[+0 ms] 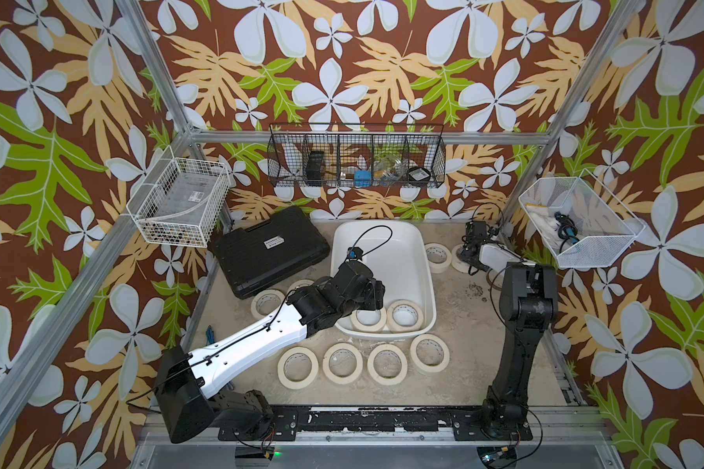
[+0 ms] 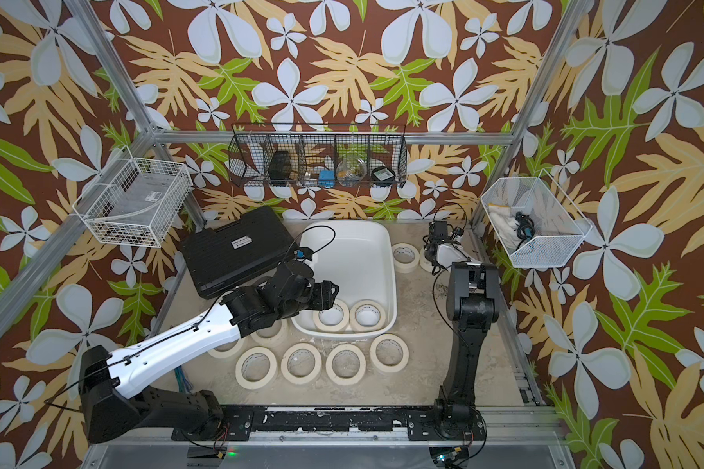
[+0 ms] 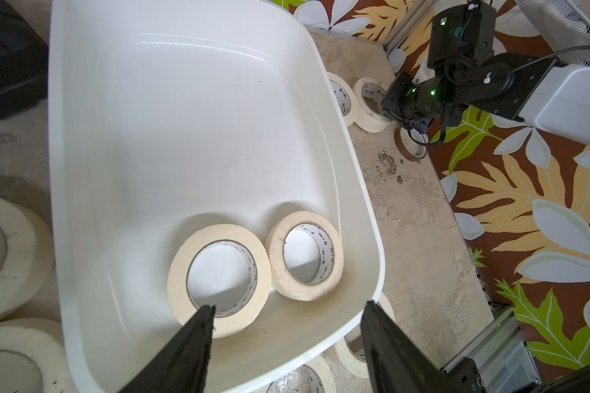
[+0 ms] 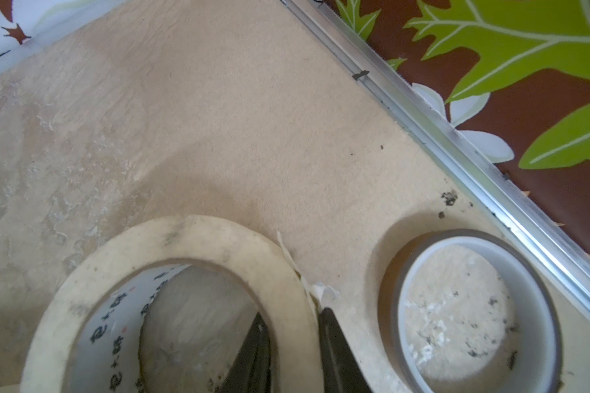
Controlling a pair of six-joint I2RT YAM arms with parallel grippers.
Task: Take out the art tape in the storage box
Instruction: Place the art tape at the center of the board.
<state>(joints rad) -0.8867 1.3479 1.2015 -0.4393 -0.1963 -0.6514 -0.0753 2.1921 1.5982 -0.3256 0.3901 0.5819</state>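
The white storage box [image 1: 383, 247] [image 3: 184, 102] stands mid-table. Two cream art tape rolls [image 1: 368, 320] [image 1: 403, 316] lie flat side by side at its near end; the left wrist view shows them too [image 3: 218, 280] [image 3: 305, 255]. My left gripper [image 3: 288, 309] hangs open above that near end, holding nothing, one finger over the nearer roll. To the right of the box, my right gripper [image 4: 292, 314] is shut on the wall of another art tape roll [image 4: 171, 272] [image 1: 460, 264] at the table surface, one finger inside its core and one outside.
Several tape rolls [image 1: 344, 362] lie on the table in front of the box, one more [image 1: 437, 256] at its right. A thin brownish ring [image 4: 470, 316] sits beside the gripped roll, near the aluminium rail. A black case [image 1: 269, 249] lies left of the box. Wire baskets [image 1: 356, 156] hang on the walls.
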